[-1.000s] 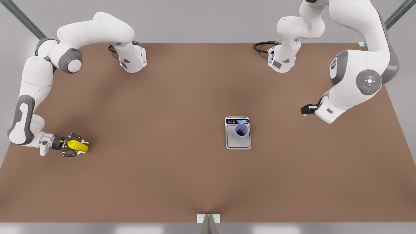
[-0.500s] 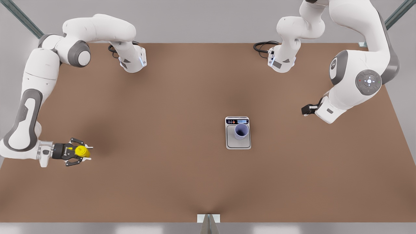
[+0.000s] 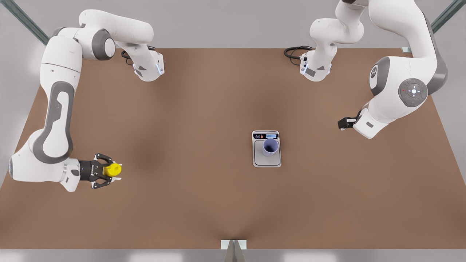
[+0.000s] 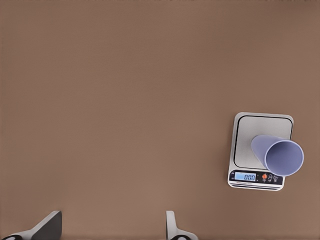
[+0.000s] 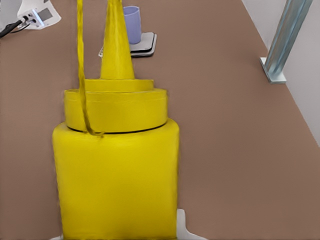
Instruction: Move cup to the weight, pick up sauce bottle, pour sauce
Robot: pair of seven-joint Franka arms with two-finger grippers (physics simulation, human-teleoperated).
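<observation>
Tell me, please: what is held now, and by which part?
The right gripper holds the bottle by its body. The left gripper waits, open, holding nothing.

Even, bright overhead light; soft diffuse shadows on table (image 3: 204,203); no glare; renders sharp throughout.

From my console the tabletop (image 3: 204,203) reads as a matt brown board, smooth and without grain. The bottle (image 5: 117,170) looks like bright yellow plastic, smooth with a soft sheen along its shoulder and nozzle. The cup (image 3: 270,146) seems matt lavender plastic, plain all over. The weight (image 3: 267,160) has a brushed steel plate with a silvery rim and a dark glossy display strip. I see the arm shells as glossy white plastic with grey matt joints; the right hand (image 3: 109,170) is black, dull-finished. A corner post (image 5: 287,40) looks like pale brushed metal.
</observation>
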